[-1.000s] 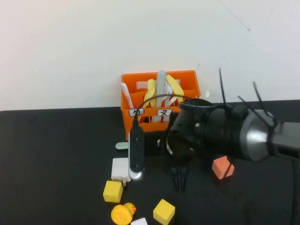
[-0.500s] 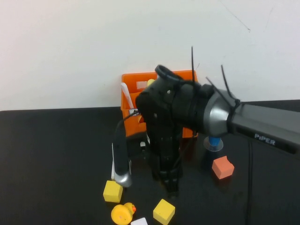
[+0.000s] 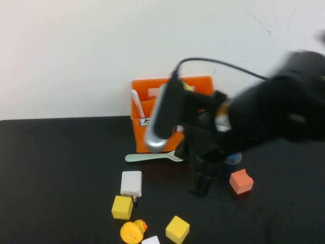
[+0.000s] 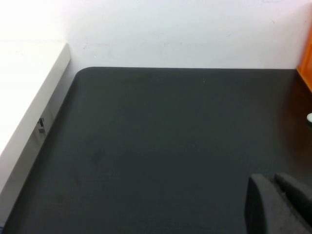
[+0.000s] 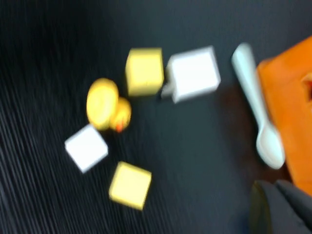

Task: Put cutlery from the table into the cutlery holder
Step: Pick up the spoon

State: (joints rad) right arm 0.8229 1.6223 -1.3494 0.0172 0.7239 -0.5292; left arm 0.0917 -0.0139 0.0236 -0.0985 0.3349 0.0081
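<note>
The pale mint-green spoon point(image 3: 152, 157) lies flat on the black table point(image 3: 61, 168), just in front of the orange cutlery holder point(image 3: 142, 109). My right arm covers most of the holder. My right gripper point(image 3: 201, 187) points down at the table to the right of the spoon's bowl, shut and empty. In the right wrist view the spoon point(image 5: 257, 117) lies along the holder's side point(image 5: 292, 112), near the gripper point(image 5: 275, 187). The grey fork is hidden. My left gripper point(image 4: 273, 181) is shut and empty over bare table, out of the high view.
A white charger point(image 3: 131, 183), two yellow cubes point(image 3: 122, 207) point(image 3: 177, 229), a yellow duck point(image 3: 133, 232) and a white cube point(image 3: 151, 240) lie in front of the spoon. An orange cube point(image 3: 240, 181) and a blue cup point(image 3: 233, 158) sit to the right.
My right arm has swung and turned above the table in front of the holder. Its wrist has risen. The spoon now shows almost in full. The objects have not moved.
</note>
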